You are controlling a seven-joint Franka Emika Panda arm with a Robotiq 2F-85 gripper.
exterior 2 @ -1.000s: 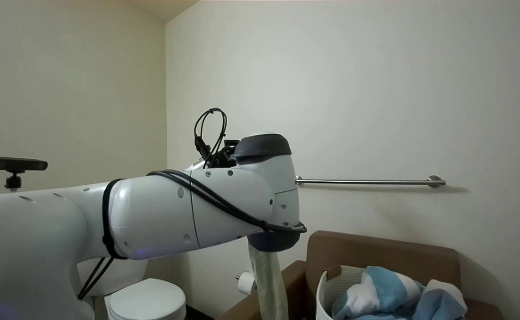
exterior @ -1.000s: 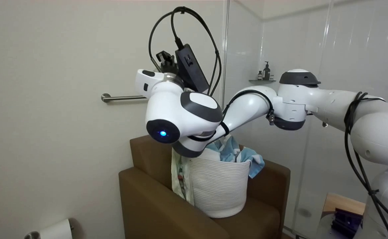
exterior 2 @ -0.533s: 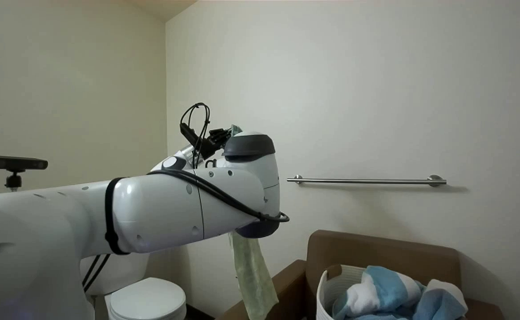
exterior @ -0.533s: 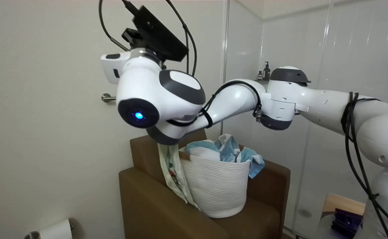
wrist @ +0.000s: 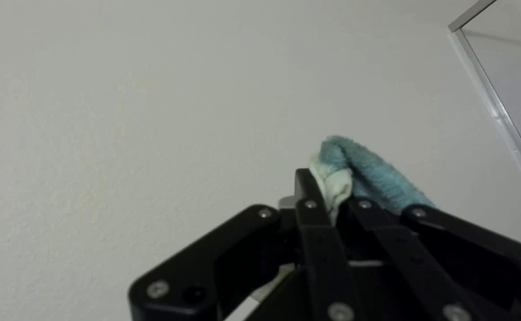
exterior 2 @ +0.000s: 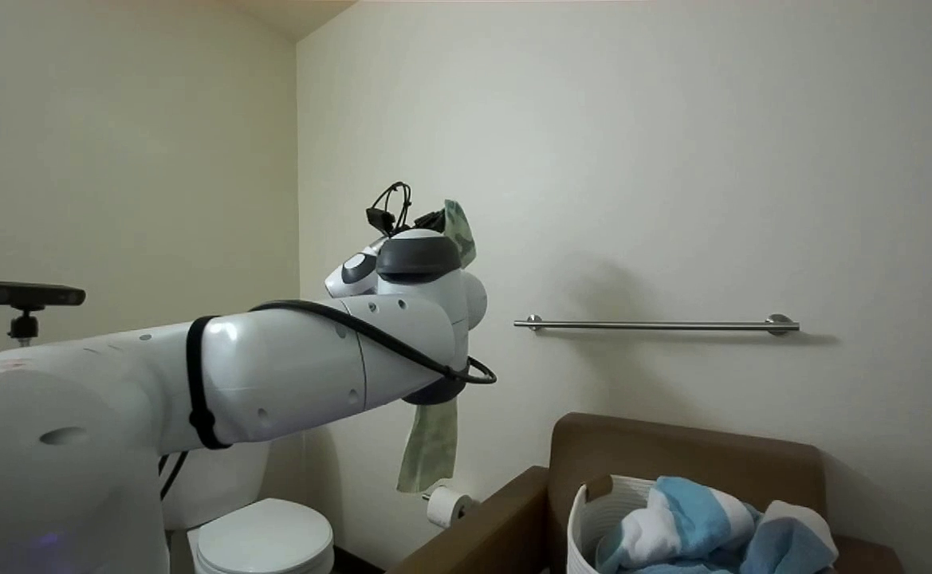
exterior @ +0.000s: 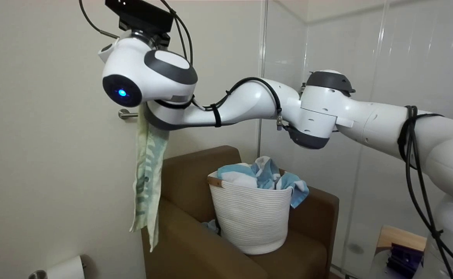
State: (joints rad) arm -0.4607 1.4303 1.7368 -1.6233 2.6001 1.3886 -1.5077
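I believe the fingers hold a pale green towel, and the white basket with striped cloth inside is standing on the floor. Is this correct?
The place is wrong: the white basket with striped cloth inside is standing on the brown armchair, as an exterior view shows. The fingers do hold a pale green towel.

Green towel (exterior 2: 430, 448) behind robot arm (exterior 2: 290, 383), metal bar (exterior 2: 653, 325)

towel (wrist: 378, 178) in gripper (wrist: 334, 191): fuzzy cloth | gripper: matt, metal screws (wrist: 158, 289) | rail (exterior 2: 657, 325) below gripper: smooth metal | basket (exterior: 251, 217), lower: ribbed, matt | arm (exterior: 245, 102): glossy, smooth | wall (wrist: 153, 111): matt, slightly rough
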